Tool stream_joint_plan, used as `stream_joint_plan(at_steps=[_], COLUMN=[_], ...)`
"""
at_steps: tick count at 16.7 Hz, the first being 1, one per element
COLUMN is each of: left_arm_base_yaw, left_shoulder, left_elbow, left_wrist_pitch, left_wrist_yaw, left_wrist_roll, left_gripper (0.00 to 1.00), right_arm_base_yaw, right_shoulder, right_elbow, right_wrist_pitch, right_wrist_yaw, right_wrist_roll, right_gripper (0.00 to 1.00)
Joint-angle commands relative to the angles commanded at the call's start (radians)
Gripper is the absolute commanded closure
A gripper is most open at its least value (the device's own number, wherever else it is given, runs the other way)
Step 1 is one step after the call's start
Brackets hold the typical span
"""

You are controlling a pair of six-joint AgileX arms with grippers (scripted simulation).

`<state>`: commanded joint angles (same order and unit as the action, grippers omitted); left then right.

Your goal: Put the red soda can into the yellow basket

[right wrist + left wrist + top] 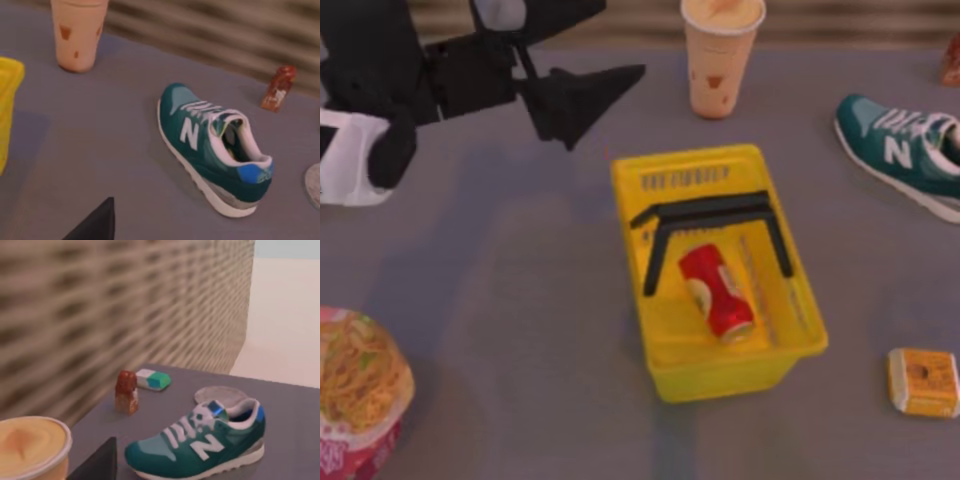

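A grey surface (520,300) seen from above. In the middle stands the yellow basket (665,180), its two black handles (710,212) folded up across the opening. The red soda can (716,290) lies on its side on the basket floor, silver top toward the near wall, pale label patch facing up.

My left gripper (605,85) hangs above the surface at the far left, its dark fingers pointing toward the basket's far left corner and apart from it. The fingers look open and hold nothing, though I cannot tell for certain. My right arm does not show from above; only a dark finger tip (95,225) shows in its wrist view, so I cannot tell that gripper's state.

A peach paper cup (721,55) stands beyond the basket at the far edge. A teal sneaker (900,150) lies at the right. A small orange box (923,381) sits near the right front. A noodle bowl (355,390) sits at the left front corner. A small brown bottle (126,392) stands well behind the sneaker, beside a white and green block (153,379).
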<state>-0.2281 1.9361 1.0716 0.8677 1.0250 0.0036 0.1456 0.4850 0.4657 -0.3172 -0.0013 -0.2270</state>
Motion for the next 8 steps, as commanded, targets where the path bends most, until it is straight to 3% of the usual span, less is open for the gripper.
stream_joint_plan(at_steps=[8], left_arm_base_yaw=[0.114], left_shoulder=[-0.733], left_elbow=[-0.393], left_wrist_pitch=[-0.343], left_wrist_yaw=[-0.403], left_wrist_roll=[-0.040], left_gripper=[0.00], right_arm_base_yaw=[0.213], right_shoulder=[0.727], right_elbow=[0.695], right_wrist_pitch=[-0.476], right_wrist_yaw=[0.003], right_wrist_roll=[-0.340], right_gripper=[0.00])
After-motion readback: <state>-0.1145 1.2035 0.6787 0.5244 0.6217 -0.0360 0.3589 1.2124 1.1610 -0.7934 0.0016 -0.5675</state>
